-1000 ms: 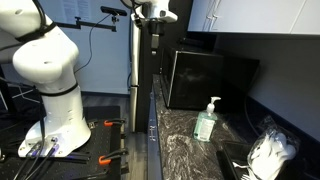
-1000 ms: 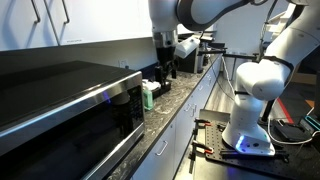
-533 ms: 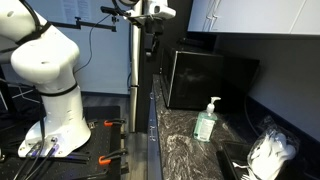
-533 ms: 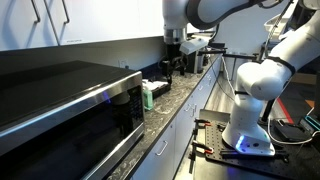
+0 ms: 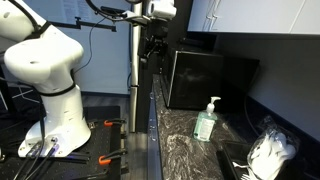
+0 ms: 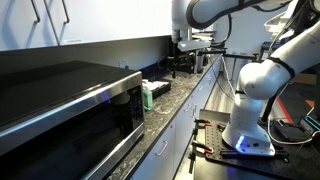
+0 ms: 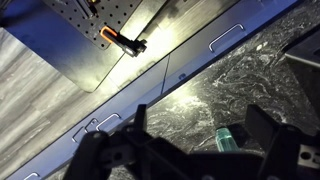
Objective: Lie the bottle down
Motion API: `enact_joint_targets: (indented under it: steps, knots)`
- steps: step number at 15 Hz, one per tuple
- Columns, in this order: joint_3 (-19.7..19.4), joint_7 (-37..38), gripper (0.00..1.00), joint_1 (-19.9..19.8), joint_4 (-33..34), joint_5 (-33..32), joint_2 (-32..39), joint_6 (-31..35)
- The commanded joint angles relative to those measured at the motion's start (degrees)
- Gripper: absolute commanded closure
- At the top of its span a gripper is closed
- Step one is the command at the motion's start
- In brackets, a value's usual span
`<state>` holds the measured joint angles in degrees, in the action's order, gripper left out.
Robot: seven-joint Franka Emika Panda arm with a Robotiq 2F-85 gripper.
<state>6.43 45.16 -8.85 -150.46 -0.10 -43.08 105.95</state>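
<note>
- The pale green pump-top soap bottle (image 5: 206, 122) stands upright on the dark marbled stone tabletop (image 5: 178, 145), near the black microwave (image 5: 205, 78).
- The black claw (image 5: 153, 48) hangs high above the tabletop, well apart from the bottle, spread and empty.

Open air above bottle (image 5: 206, 120), bare desk (image 5: 175, 142) on its aisle side, microwave (image 5: 205, 78) near on one side, white bag (image 5: 270, 152) on the other, wall (image 5: 282, 88) close behind
</note>
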Motion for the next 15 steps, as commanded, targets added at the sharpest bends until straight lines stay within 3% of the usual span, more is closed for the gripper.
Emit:
enact_joint_targets:
  steps: [1,7,15]
  knots:
    - [-0.3,-0.1,0.0,-0.6,-0.1,0.1,0.0,0.1]
    - [-0.1,-0.1,0.0,-0.7,-0.3,-0.2,-0.1,0.1]
    - [-2.9,6.6,0.0,-4.3,0.4,2.8,3.6,9.4]
